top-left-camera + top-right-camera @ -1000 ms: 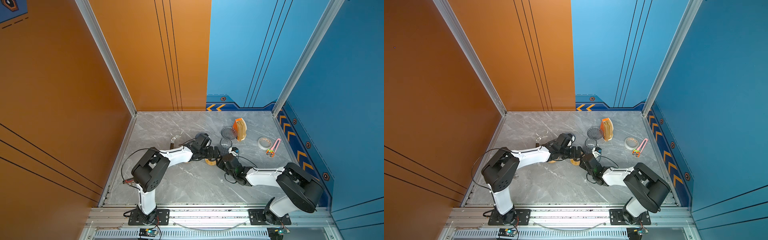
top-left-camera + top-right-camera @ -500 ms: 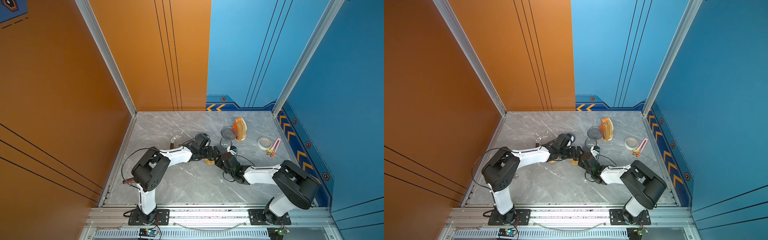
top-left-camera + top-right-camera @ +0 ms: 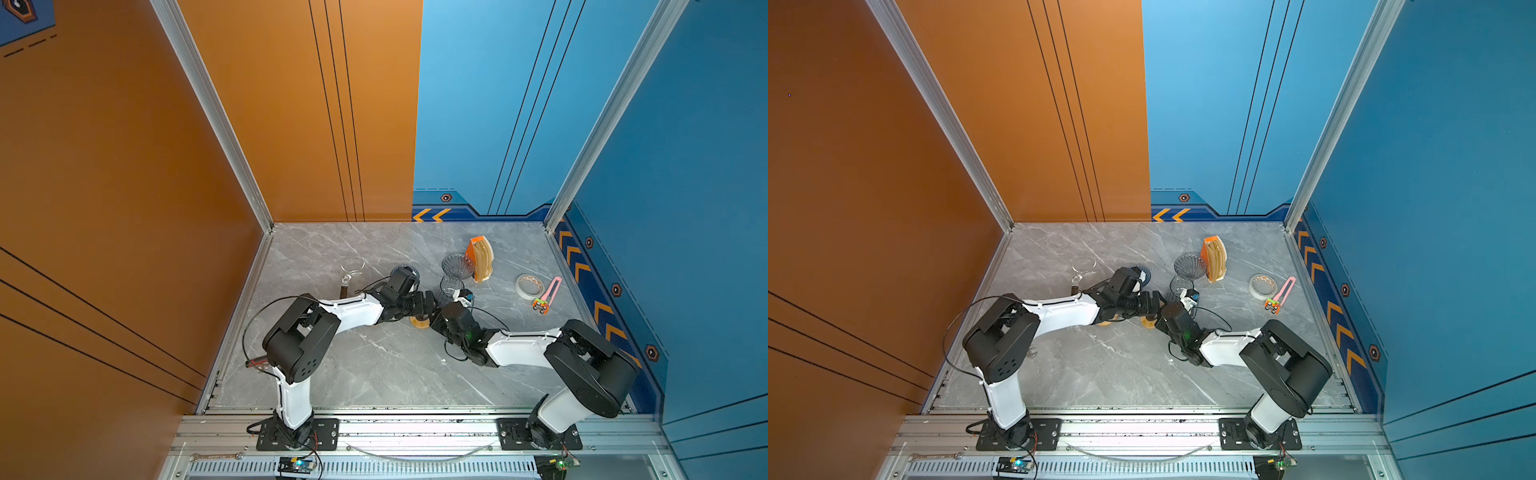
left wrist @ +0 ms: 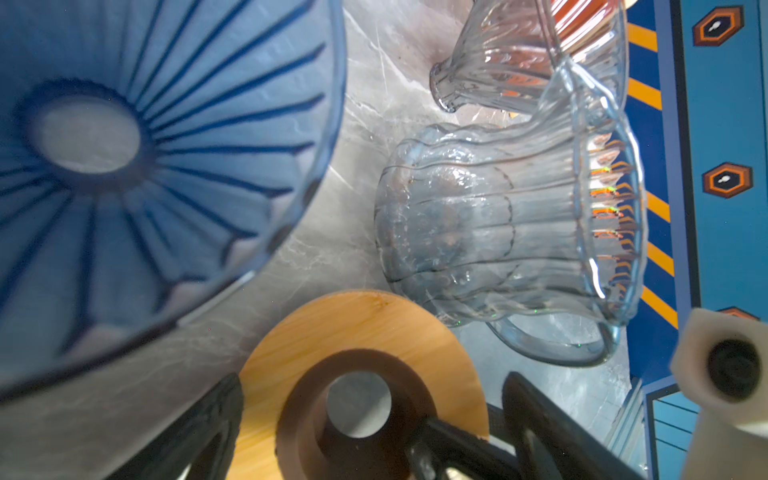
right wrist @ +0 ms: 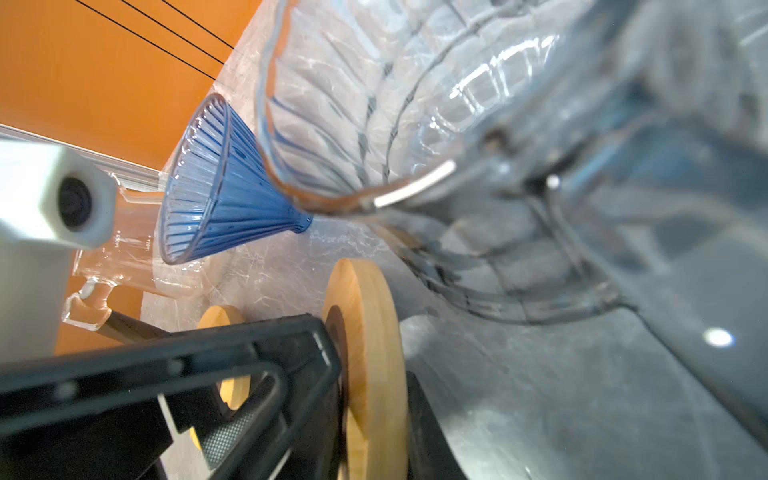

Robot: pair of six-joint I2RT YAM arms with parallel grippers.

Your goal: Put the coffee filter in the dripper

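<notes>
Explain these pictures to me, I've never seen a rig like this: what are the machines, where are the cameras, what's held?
A left arm and a right arm stand on a marble table. Two pictures look down from overhead; two come from wrist cameras. On the table: a blue dripper, a clear dripper, a glass jug, an orange holder of paper filters, a tape roll. The left tool is open; the right tool looks clamped on a wooden ring.

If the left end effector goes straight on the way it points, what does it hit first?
Probably the wooden ring, just ahead of the left end effector, whose jaws stand open; depth is unclear.
</notes>
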